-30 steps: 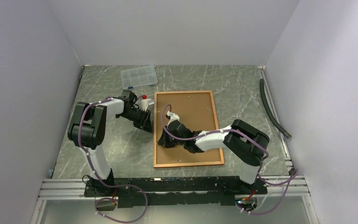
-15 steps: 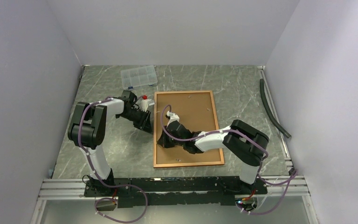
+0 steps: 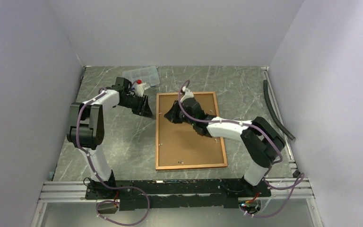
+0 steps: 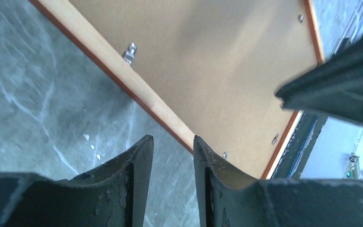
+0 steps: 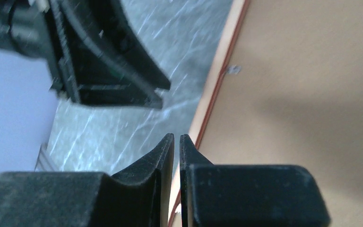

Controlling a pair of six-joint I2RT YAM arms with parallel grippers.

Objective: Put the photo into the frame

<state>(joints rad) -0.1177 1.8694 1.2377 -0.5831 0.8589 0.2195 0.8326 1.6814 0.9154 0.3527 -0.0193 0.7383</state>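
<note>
Listing by view, we record the following.

**Top view.**
- The frame (image 3: 191,166) lies flat on the grey table (image 3: 118,142), mid-table, back up.
- Its brown backing (image 3: 189,149) fills it inside the orange border.
- The left gripper (image 3: 144,109) hangs over the table just beside the frame's left border, near the far corner.
- The right gripper (image 3: 170,116) hangs over the far-left part of the backing. We cannot tell from here whether it touches.
- A clear box (image 3: 147,74) sits at the far side, partly behind the left arm.
- A black hose (image 3: 276,109) lies along the right wall.
- Only this view shows the box, the hose and the whole frame.

**Left wrist view.**
- The left gripper (image 4: 172,142) has its fingers parted by a narrow gap with nothing between them.
- Below the gap run the frame's border (image 4: 118,71) and the table (image 4: 38,94).
- A small metal clip (image 4: 130,50) sits on the border, a detail barely visible from above.
- The backing (image 4: 217,71) spreads beyond.
- The right gripper (image 4: 340,90) shows as a dark blur.

**Right wrist view.**
- The right gripper (image 5: 177,139) is closed to a thin slit and grips nothing.
- It sits above the frame's left border (image 5: 217,90).
- The backing (image 5: 312,94) is to the right, with a clip (image 5: 234,69) on the border.
- The left gripper (image 5: 108,71) is opposite, over the table (image 5: 184,47).
</note>
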